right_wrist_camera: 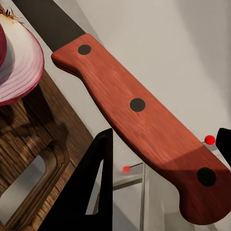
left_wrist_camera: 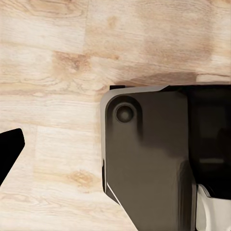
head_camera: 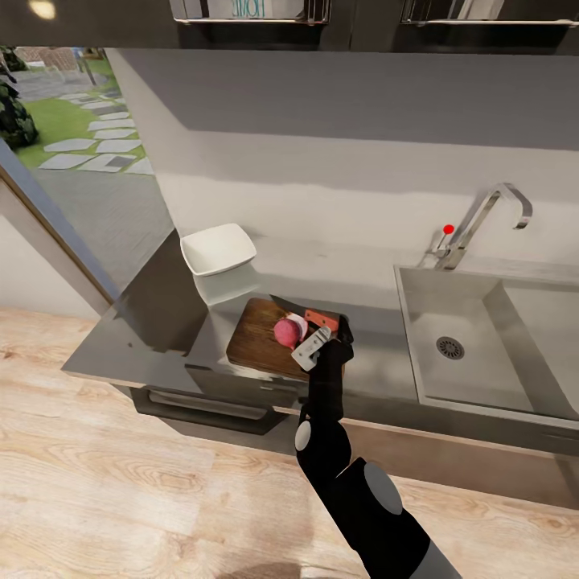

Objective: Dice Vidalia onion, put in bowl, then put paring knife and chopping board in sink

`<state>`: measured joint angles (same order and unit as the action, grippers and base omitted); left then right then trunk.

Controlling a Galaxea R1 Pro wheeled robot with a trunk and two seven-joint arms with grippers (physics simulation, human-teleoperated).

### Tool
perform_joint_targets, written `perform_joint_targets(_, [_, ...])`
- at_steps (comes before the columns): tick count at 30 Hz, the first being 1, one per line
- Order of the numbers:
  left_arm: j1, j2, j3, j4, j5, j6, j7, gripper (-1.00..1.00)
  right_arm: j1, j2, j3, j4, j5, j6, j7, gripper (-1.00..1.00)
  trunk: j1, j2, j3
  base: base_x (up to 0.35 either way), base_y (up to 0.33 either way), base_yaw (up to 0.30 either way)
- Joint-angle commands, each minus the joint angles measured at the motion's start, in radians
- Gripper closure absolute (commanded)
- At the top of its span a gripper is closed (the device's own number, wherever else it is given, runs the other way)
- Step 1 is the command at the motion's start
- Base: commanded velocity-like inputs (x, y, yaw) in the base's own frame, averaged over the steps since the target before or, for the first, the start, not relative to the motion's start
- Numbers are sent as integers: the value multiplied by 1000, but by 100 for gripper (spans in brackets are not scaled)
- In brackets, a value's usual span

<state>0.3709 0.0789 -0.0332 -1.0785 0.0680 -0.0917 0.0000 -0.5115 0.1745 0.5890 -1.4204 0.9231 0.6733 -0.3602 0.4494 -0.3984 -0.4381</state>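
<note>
The chopping board (head_camera: 259, 338) lies on the countertop (head_camera: 153, 322), between the white bowl (head_camera: 218, 248) and the sink (head_camera: 482, 338). The Vidalia onion (head_camera: 288, 330) rests on the board near its right end (the right wrist view shows a cut face with pale rings (right_wrist_camera: 17, 62)). The paring knife (head_camera: 310, 315) sits just behind the onion, dark blade pointing left and red handle (right_wrist_camera: 139, 125) toward the sink. The right gripper (head_camera: 322, 342) hovers at the board's right end, close to the handle; its fingers (right_wrist_camera: 94, 187) stand apart with the handle between them, not clamped. Whether they touch the handle cannot be determined. The left gripper's state cannot be determined; the left wrist view shows pale wood floor (left_wrist_camera: 53, 72) and a dark robot part (left_wrist_camera: 149, 159).
</note>
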Motion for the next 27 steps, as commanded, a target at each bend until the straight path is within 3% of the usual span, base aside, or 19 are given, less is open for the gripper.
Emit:
perform_joint_targets(1, [0,1,-2,-1,7,-2,0,-100,-1,0,2,0,2,6,-1,100,1,-2,-1,0,0,0])
perform_joint_targets(27, [0,1,-2,-1,7,-2,0,-100,-1,0,2,0,3,6,-2,100,1,-2,-1,0,0,0])
